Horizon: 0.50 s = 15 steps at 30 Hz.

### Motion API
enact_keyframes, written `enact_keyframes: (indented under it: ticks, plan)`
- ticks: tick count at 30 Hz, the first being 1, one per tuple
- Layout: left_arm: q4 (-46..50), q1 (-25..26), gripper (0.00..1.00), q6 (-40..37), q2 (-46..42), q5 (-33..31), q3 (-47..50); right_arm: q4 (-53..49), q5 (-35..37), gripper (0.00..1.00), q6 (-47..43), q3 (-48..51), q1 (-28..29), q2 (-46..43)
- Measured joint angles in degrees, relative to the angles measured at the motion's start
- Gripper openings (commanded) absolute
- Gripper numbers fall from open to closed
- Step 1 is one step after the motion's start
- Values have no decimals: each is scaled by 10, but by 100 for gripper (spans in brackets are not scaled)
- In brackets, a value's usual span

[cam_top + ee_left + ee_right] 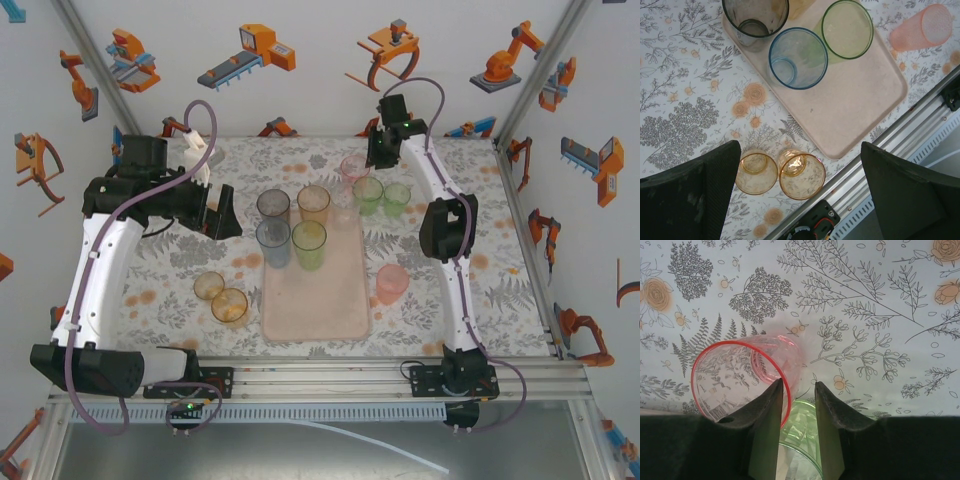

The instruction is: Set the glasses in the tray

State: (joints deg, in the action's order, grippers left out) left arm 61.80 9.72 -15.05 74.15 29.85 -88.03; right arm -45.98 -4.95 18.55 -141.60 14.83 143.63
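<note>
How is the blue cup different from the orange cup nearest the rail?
The pale blue translucent plastic tumbler stands on the pale-pink tray; the amber translucent plastic tumbler stands off it, on the flowered tablecloth. Blue neighbours a green tumbler; amber, a second amber tumbler. Both stand upright, empty.

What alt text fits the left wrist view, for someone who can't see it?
The open left gripper hovers over two amber glasses standing side by side on a floral tablecloth. Beyond them, a pink tray holds a grey glass, a blue glass and a green glass.
</note>
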Motion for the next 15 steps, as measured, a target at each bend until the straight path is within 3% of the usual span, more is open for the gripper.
enact_keyframes:
  ticks: [15]
  plan:
    - [0,0,97,0,7,0,0,0,-2,23,4,0,-13,5]
